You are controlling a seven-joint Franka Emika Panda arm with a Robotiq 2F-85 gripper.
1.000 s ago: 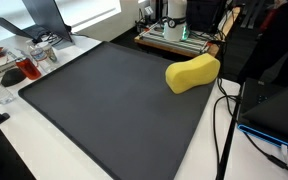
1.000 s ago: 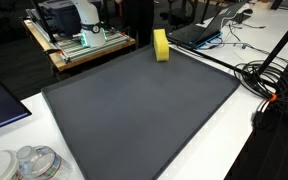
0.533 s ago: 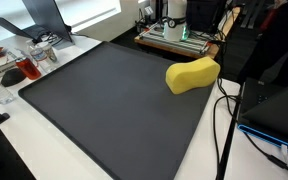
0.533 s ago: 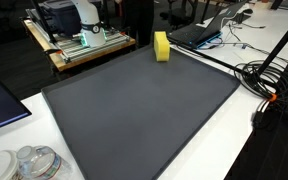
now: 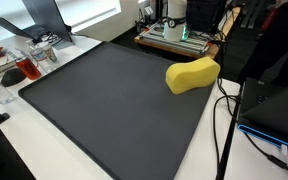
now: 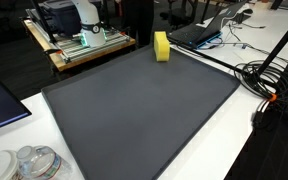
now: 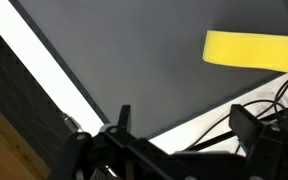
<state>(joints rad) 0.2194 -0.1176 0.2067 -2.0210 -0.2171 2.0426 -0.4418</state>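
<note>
A yellow sponge point(image 5: 192, 73) lies near the far edge of a large dark grey mat point(image 5: 104, 105); the sponge point(image 6: 161, 45) and the mat point(image 6: 134, 110) show in both exterior views. Only the wrist view has my gripper point(image 7: 184, 125) in it. Its two dark fingers point(image 7: 246, 122) stand wide apart with nothing between them. It hangs high over the mat's point(image 7: 124, 50) edge and the white table, well apart from the sponge point(image 7: 252, 50) at the upper right. Of my arm, only the lower part appears in the exterior views.
Black cables point(image 5: 224, 120) run along the table beside the mat, with more cables point(image 6: 269, 80) and a laptop point(image 6: 209, 30) nearby. Clear plastic containers point(image 5: 29, 65) stand off one corner. The lower part of my arm on a wooden cart point(image 6: 79, 25) sits behind the table.
</note>
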